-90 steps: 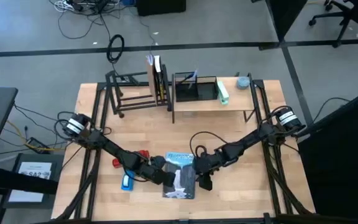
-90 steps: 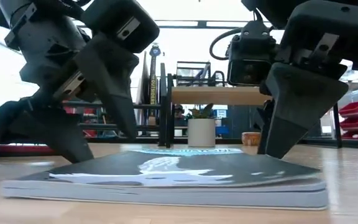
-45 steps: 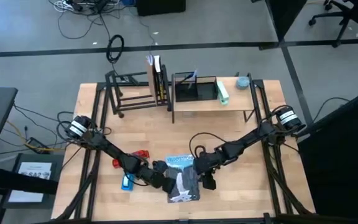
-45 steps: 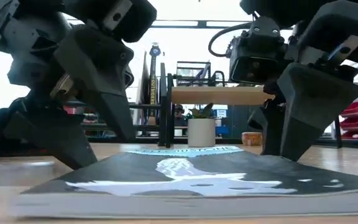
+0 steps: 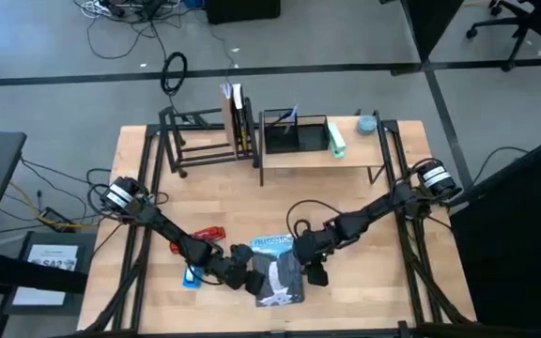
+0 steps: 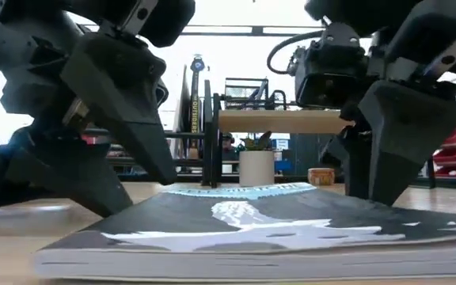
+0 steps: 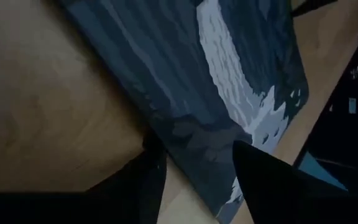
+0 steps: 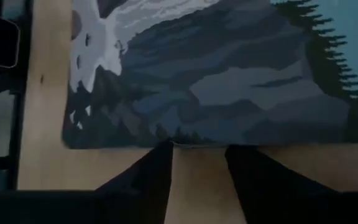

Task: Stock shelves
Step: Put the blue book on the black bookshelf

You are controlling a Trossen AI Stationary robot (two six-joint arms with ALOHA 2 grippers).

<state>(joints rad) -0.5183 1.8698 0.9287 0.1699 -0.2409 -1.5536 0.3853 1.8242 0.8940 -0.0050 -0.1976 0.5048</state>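
With the book (image 5: pixel 276 273) flat on the near table, well short of the far shelves (image 5: pixel 252 141), the left gripper (image 5: pixel 248 279) and right gripper (image 5: pixel 306 266), both spread, flank its edges, so a nudge could slide it.

Two small shelves stand side by side, just apart, along the far edge of the desk (image 5: pixel 346 202), both upright. The open black tube-frame rack (image 5: pixel 195 141) is on the left, with a few books standing on end at its right end. The light wood plank shelf (image 5: pixel 322 155) stands on black metal legs.
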